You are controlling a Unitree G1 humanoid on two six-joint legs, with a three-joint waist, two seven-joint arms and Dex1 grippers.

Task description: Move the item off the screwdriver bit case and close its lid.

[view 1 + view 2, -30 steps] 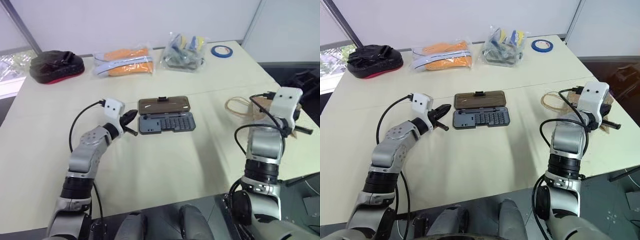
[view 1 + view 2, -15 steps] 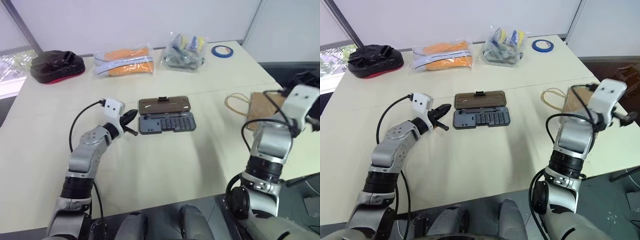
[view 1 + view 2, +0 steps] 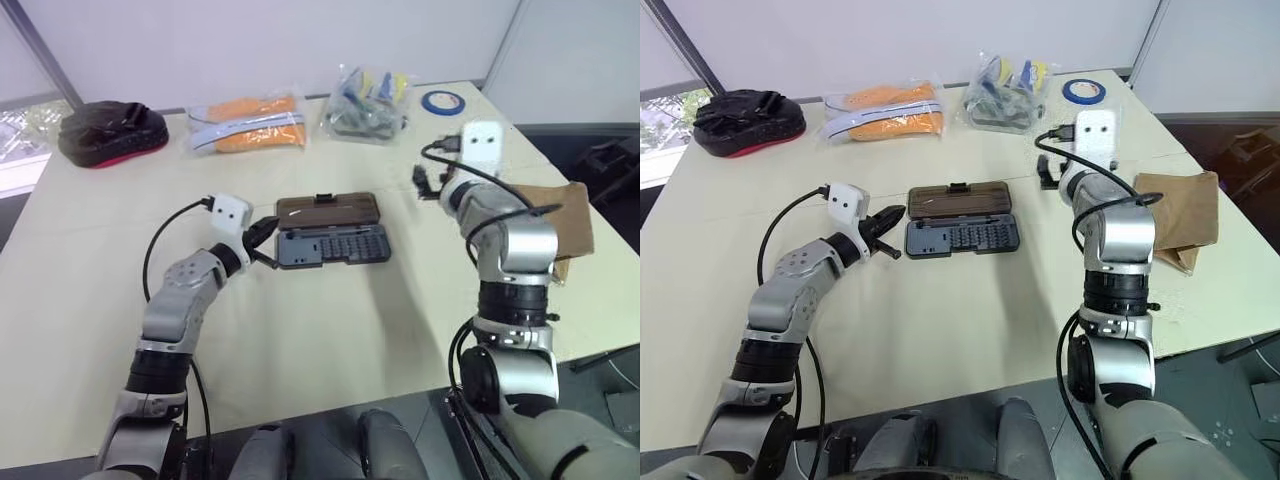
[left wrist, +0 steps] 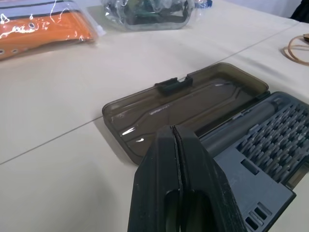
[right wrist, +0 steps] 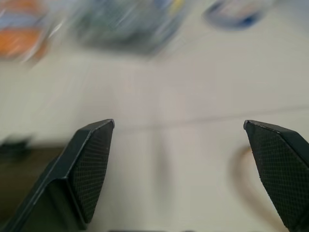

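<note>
The screwdriver bit case (image 3: 331, 246) lies open mid-table, its grey tray full of bits. The smoky-brown lid (image 3: 328, 210) lies flat on the table behind the tray. The item, a brown paper bag (image 3: 560, 222), rests off the case near the table's right edge. My left gripper (image 3: 264, 247) is shut, empty, just left of the tray; the left wrist view has its fingers (image 4: 166, 159) pressed together before the lid (image 4: 193, 99). My right gripper (image 3: 1048, 172) hovers open and empty to the right of the case, its fingers (image 5: 91, 164) spread wide.
Along the far edge lie a black-and-red pouch (image 3: 108, 133), clear bags of orange things (image 3: 248, 122), a clear bag of mixed parts (image 3: 368, 103) and a blue tape roll (image 3: 441, 101). The bag sits close to the right table edge.
My right gripper opened and let go of the paper bag, then swung left and forward to beside the case. The bag stays at the right edge. The left arm kept still.
</note>
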